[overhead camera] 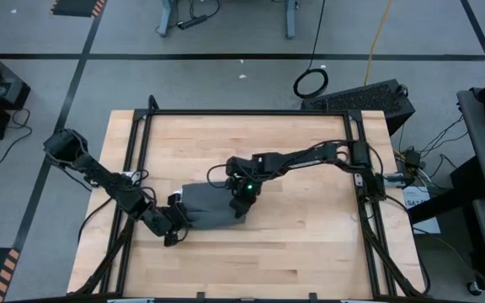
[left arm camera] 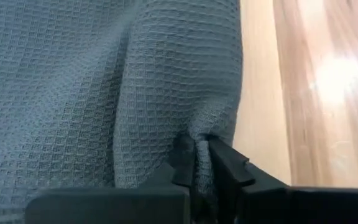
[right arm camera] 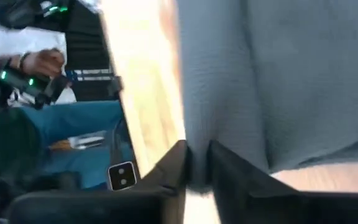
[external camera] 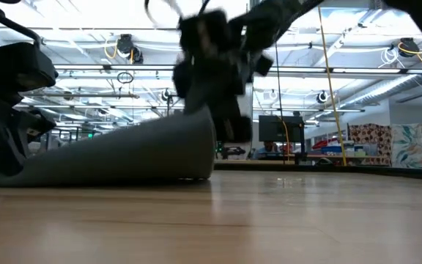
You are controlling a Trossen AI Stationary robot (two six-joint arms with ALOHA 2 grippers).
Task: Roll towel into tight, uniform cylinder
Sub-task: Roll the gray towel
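Two grippers at one towel | left gripper at the cloth's 8 o'clock corner, fingers pinched on a fold | towel low on the table, near middle | right gripper at its 4 o'clock edge, clamped on the hem

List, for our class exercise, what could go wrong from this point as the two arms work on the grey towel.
1. The left gripper pinches only a thin fold at the edge of the towel; it may slip free.
2. The right gripper lifts its end while the other end lies low on the table, so the roll could turn out cone-shaped, not uniform.
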